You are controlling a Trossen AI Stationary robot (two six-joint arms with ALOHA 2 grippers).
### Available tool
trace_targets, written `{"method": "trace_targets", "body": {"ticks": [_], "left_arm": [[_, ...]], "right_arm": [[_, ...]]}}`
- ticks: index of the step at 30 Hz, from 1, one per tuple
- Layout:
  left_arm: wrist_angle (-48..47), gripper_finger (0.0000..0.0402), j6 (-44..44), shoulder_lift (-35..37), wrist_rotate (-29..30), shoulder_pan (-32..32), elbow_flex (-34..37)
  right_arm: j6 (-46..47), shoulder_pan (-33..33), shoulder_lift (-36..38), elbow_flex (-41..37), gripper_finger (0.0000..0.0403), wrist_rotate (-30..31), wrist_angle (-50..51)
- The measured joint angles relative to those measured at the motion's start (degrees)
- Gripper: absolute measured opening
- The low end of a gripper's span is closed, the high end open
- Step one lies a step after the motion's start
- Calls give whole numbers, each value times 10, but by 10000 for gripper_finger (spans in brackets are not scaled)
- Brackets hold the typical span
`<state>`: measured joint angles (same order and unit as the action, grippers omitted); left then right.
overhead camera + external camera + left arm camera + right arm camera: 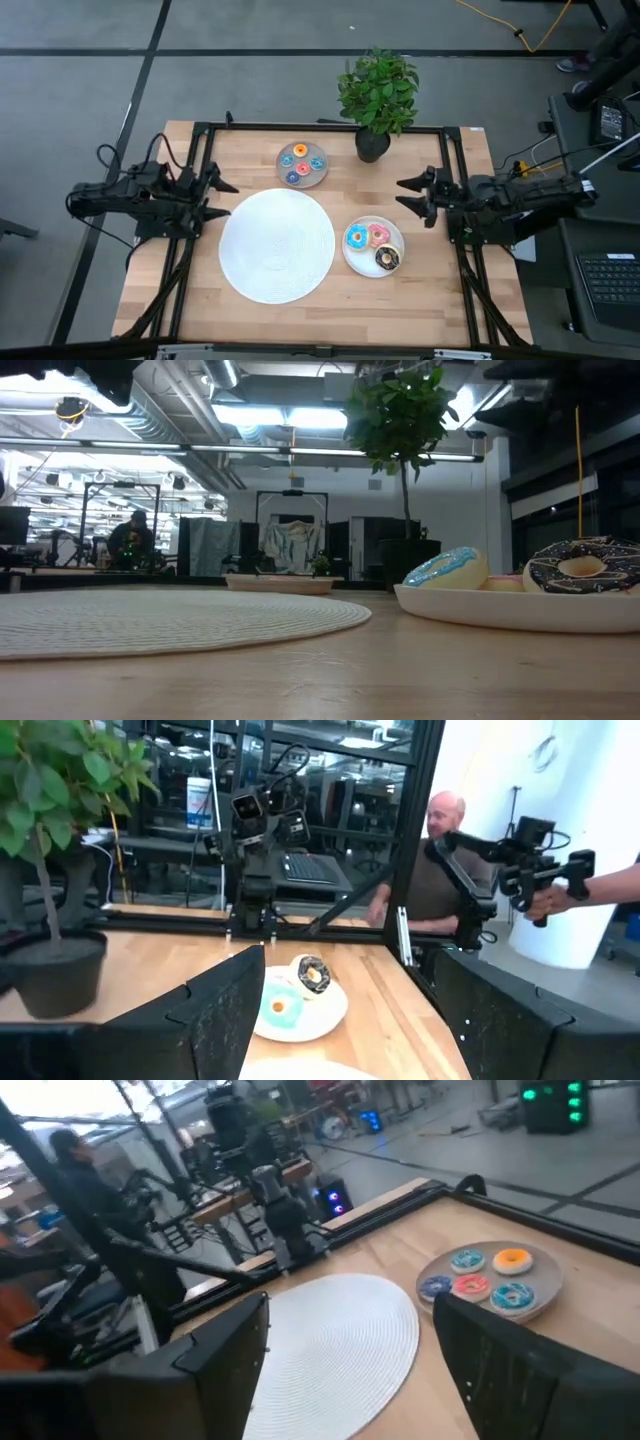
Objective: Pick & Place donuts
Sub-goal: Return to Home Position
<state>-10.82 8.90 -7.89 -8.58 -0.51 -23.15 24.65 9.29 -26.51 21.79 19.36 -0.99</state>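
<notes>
Three larger donuts, blue point(356, 238), pink point(379, 235) and chocolate-brown point(387, 259), lie on a white plate point(372, 268) right of the big white disc point(277, 245). Several tinier donuts point(301, 162) sit on a grey plate point(318, 176) near the far edge. My left gripper point(226, 200) hovers open at the left side, clear of the disc. My right gripper point(407, 195) hovers open at the right side, just beyond the white plate. In the low view the blue donut point(447, 568) and brown donut point(583, 567) show on their plate.
A potted plant point(377, 95) stands at the far edge, right of the grey plate. A black metal frame point(300, 127) borders the table. Bare wood point(300, 320) lies along the near edge. People show in the room behind, in the left wrist view.
</notes>
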Motion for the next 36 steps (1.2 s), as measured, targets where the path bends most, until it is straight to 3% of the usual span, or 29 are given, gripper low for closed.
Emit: {"method": "trace_targets", "body": {"ticks": [10,16,32,36], "left_arm": [[33,282,14,69,-6,0,68],[34,282,23,78,-15,0,90],[22,282,22,79,1,0,117],[107,282,14,79,10,0,166]], "right_arm": [[-12,-38,124,-93,283,-72,-5],[-12,-49,177,-135,283,-76,3],[-18,-54,265,-147,283,-70,155],[-38,-54,264,-147,283,-70,160]]}}
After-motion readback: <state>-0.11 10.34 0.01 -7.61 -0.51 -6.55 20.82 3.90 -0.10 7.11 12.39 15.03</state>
